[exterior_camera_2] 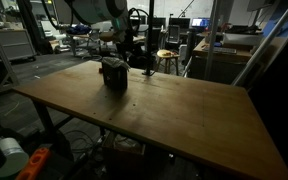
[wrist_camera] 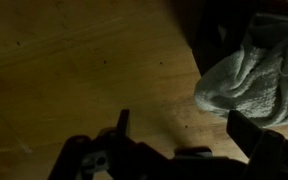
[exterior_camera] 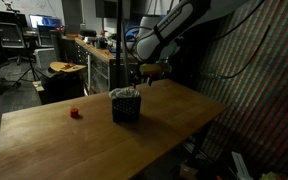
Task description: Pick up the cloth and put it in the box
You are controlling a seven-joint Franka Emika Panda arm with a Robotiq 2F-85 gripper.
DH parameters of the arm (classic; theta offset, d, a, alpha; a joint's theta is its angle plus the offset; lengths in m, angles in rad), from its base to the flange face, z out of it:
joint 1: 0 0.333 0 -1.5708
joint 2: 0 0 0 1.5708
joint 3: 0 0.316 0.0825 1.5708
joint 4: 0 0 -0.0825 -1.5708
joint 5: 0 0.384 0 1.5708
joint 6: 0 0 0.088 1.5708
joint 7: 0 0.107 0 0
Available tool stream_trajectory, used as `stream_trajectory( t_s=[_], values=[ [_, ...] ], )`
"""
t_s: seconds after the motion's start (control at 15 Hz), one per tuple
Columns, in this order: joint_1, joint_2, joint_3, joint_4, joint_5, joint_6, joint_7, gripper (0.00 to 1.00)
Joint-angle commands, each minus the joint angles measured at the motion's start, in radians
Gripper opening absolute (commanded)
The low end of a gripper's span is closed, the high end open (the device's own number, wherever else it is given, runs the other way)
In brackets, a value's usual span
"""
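A pale grey cloth [wrist_camera: 249, 75] shows at the upper right of the wrist view, bunched up against a dark shape that looks like the box's wall. The black box [exterior_camera: 125, 107] stands upright near the middle of the wooden table, with something pale at its top in both exterior views [exterior_camera_2: 113, 72]. My gripper [wrist_camera: 184, 130] is open and empty, with bare table between its fingers and the cloth just beyond its right finger. In an exterior view the gripper [exterior_camera: 142, 73] hangs just above and behind the box.
A small red object [exterior_camera: 75, 113] lies on the wooden table [exterior_camera: 164, 140] to one side of the box. Desks, chairs and lab clutter stand beyond the table's far edge. The room is dim.
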Motion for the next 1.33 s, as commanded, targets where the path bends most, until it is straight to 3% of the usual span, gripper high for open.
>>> stream_trajectory(
  t_s=[0.0,0.47,0.6,1.2,1.27],
  values=[
    [0.005,-0.013,0.001,0.002,0.038,-0.027,-0.025,1.0],
    [0.017,-0.013,0.008,-0.001,0.045,-0.047,-0.02,0.99],
    [0.02,-0.012,0.01,0.0,0.044,-0.053,-0.017,0.74],
    [0.03,-0.023,0.014,-0.004,0.044,-0.05,-0.015,0.08],
    [0.03,-0.025,0.013,-0.005,0.044,-0.048,-0.015,0.05]
  ],
)
